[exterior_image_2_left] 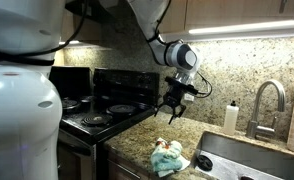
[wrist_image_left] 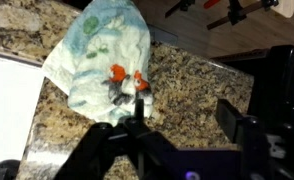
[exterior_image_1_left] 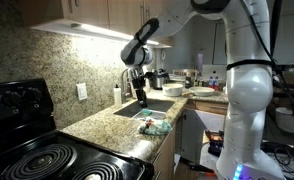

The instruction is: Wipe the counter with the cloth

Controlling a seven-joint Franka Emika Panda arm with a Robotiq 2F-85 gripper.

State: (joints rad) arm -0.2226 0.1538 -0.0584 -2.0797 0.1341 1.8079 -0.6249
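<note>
A crumpled light-green and white cloth with orange spots lies on the speckled granite counter [exterior_image_1_left: 102, 122] near its front edge, seen in both exterior views [exterior_image_1_left: 153, 126] [exterior_image_2_left: 168, 156] and in the wrist view [wrist_image_left: 105, 55]. My gripper [exterior_image_1_left: 141, 97] [exterior_image_2_left: 172, 113] hangs above the counter, clear of the cloth, fingers pointing down. In the wrist view the gripper [wrist_image_left: 182, 115] is open and empty, with bare granite between its fingers and the cloth just beyond one fingertip.
A black electric stove [exterior_image_1_left: 37, 155] [exterior_image_2_left: 107, 105] borders the counter on one side. A sink [exterior_image_1_left: 155, 103] [exterior_image_2_left: 249, 158] with a faucet [exterior_image_2_left: 267, 100] lies on the other. A soap bottle [exterior_image_2_left: 230, 117] stands by the backsplash. Dishes [exterior_image_1_left: 174, 90] sit beyond the sink.
</note>
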